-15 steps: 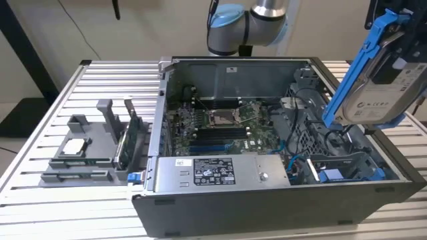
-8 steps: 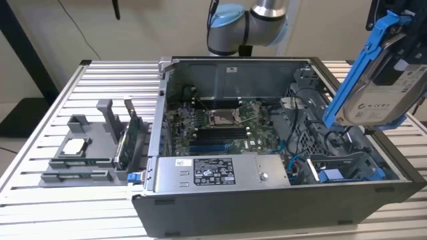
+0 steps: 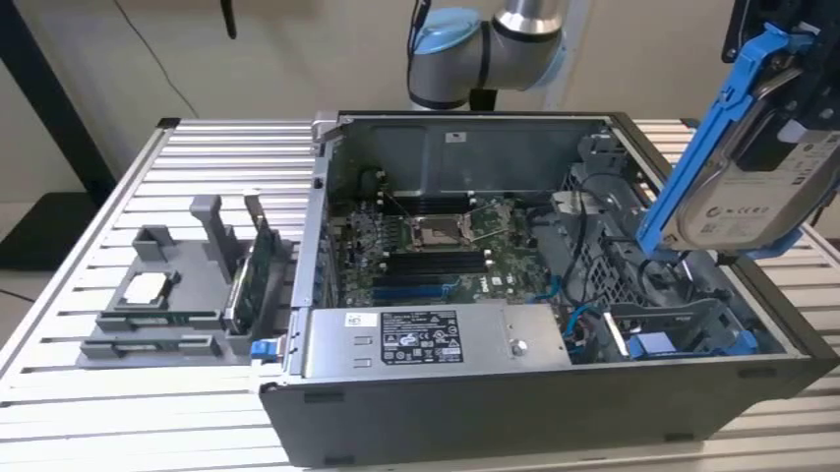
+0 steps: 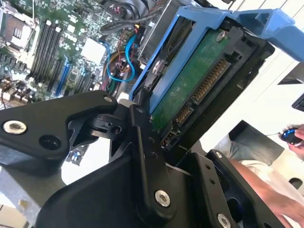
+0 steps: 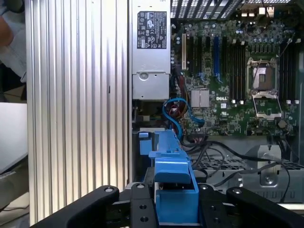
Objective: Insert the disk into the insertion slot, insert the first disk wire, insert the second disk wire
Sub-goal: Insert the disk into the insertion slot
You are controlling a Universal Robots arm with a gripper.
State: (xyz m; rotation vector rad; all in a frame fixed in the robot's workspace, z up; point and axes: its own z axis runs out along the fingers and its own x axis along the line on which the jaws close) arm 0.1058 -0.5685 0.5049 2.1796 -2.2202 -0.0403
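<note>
The disk [image 3: 754,187], silver-grey with a white label in a bright blue carrier [image 3: 702,138], hangs tilted above the exterior view's right side of the open computer case. My gripper [image 3: 784,84] is shut on its upper end. The second wrist view shows the disk's green circuit board and connector [image 4: 190,80] between my black fingers [image 4: 142,142]. In the first wrist view the blue carrier [image 5: 173,185] sits clamped in my gripper [image 5: 175,211], above the case interior. The insertion slot is in the dark grey drive cage [image 3: 695,320], below the disk. Blue wires [image 5: 173,116] curl near the cage.
The case lies open on a slatted aluminium table [image 3: 157,413], with motherboard [image 3: 434,241] and power supply [image 3: 434,339]. A smaller blue carrier [image 3: 656,346] sits in the cage. A grey fixture [image 3: 171,295] with parts stands at the exterior view's left. A person's hand [image 4: 289,135] holds a mouse.
</note>
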